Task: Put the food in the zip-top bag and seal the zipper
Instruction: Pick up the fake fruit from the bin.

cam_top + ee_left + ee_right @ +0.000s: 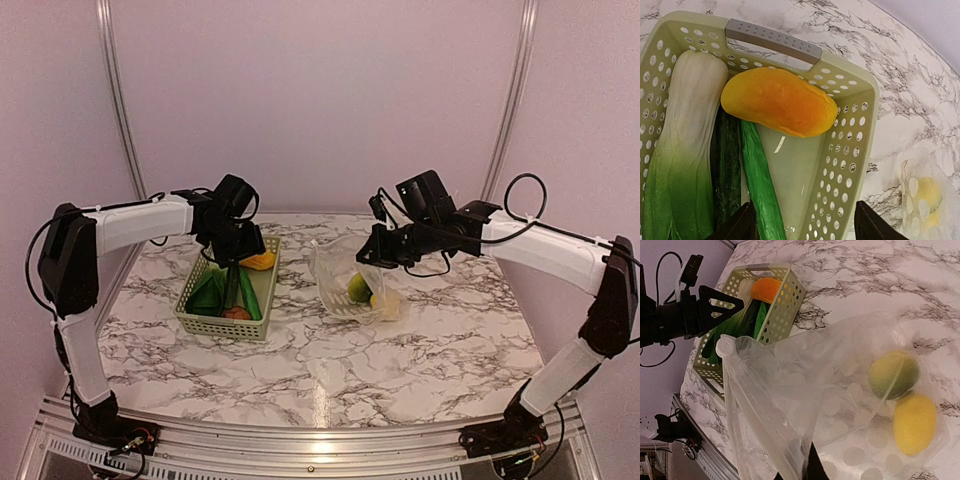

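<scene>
The pale green basket (192, 318) holds an orange piece (780, 102), bok choy (682, 150), long green pieces (759, 180) and a reddish-brown round one (237, 313). My left gripper (802, 231) is open and empty, hovering over the food in the basket. The clear dotted zip-top bag (805, 385) lies right of the basket and contains a yellow-green fruit (894, 374) and a yellow lemon (915, 424). My right gripper (810, 469) is shut on the bag's mouth edge and holds it up. The zipper (742, 405) runs along that edge, with a white slider (725, 346) at its end.
The marble table (420, 350) carries basket and bag side by side, a small gap between them. The basket has a grey handle (772, 42) at its far end. The metal frame rail (320, 445) runs along the near edge.
</scene>
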Tool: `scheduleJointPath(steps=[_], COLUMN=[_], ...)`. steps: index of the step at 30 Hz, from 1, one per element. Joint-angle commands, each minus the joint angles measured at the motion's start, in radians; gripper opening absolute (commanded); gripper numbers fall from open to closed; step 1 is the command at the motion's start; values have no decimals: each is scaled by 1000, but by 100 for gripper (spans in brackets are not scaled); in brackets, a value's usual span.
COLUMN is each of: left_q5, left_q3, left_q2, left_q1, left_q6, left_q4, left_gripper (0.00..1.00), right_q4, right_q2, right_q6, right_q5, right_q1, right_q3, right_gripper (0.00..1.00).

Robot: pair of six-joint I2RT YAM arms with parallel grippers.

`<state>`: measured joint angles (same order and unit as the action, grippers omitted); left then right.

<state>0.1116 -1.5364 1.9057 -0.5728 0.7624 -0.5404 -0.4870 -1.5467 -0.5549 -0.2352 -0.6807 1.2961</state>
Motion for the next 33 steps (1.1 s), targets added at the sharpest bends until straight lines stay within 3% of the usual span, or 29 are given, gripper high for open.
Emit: scheduleJointPath(steps=[1,12,20,33], left_q5=[13,-106,-98,-79], left_q3=[-41,14,59,71], left_q2=[52,108,140,204], left_q1=[19,63,70,78], left_q6=[145,441,617,707], left_q4=[56,336,355,394], left_gripper=[69,69,66,67], right_q4=[-9,-34,-75,-105], right_q2=[16,16,0,-33], right_q6=[-2,10,51,87], right_q5=[17,7,-22,-58], right_q1=[-9,15,39,65], right_q3=[24,40,80,115], right_gripper=[3,3,2,3])
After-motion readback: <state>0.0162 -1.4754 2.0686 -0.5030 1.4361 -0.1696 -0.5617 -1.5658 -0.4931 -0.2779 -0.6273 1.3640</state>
